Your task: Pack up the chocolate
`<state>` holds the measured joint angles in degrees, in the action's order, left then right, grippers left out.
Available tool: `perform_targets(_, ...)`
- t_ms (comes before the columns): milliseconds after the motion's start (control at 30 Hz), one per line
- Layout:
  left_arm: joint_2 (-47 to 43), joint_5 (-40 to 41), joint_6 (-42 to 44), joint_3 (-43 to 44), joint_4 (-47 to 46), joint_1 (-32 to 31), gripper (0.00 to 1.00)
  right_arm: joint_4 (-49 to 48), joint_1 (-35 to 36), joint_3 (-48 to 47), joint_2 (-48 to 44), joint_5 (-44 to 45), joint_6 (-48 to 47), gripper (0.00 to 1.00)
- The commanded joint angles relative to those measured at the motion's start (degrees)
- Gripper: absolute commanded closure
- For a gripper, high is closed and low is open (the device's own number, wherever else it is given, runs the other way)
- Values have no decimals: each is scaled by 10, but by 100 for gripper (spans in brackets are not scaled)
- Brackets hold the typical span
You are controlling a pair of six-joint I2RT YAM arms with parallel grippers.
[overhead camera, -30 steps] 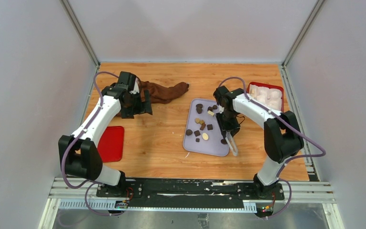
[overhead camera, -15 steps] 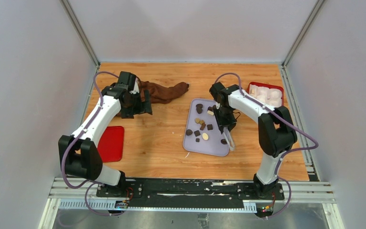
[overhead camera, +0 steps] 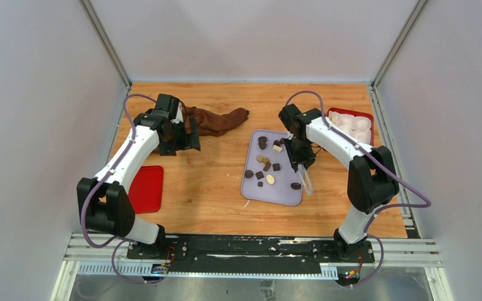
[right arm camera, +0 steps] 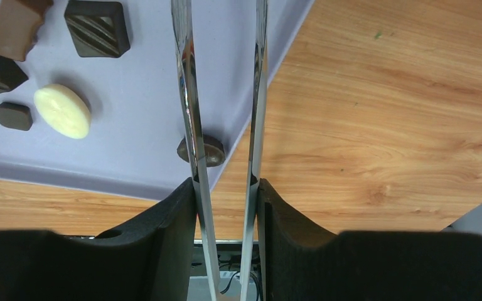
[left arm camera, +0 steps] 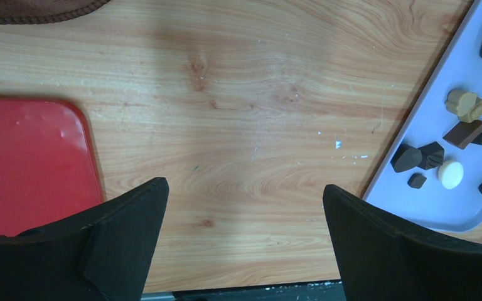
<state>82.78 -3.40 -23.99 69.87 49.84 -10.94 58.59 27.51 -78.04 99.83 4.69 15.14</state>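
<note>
Several small chocolate pieces (overhead camera: 267, 164), dark, tan and cream, lie loose on a lavender tray (overhead camera: 251, 188) at the table's middle. My right gripper (overhead camera: 300, 162) is shut on metal tongs (overhead camera: 304, 182) that point down at the tray's right edge. In the right wrist view the gripper (right arm camera: 226, 188) pinches the tongs' two blades (right arm camera: 188, 94), which stand apart, over a round dark piece (right arm camera: 202, 150) at the tray rim (right arm camera: 144, 182). My left gripper (overhead camera: 185, 143) is open and empty, above bare wood left of the tray; its wrist view (left arm camera: 245, 188) shows the tray (left arm camera: 452, 213) with pieces (left arm camera: 464, 133).
A red box (overhead camera: 351, 125) holding white paper cups stands at the far right. A flat red lid (overhead camera: 147, 188) lies at the near left and shows in the left wrist view (left arm camera: 31, 163). A brown cloth (overhead camera: 216, 120) lies at the back by the left gripper.
My right gripper has drawn the tongs a little toward the far side, and the round dark piece at the tray's right edge now shows beside the tips. The left arm has not moved.
</note>
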Motion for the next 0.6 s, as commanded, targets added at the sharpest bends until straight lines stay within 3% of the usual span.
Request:
perform_targets(0,4,3,7,16,5,2,1,41,6,-29,-39,30,-4,99)
perform_targets(300,6,1,15,19,5,2,1,68,-48,-74,-63,53,-16,100)
perform_targets(567,5,7,27,24,6,2,1,63,-189,-95,-66,49,-38,100)
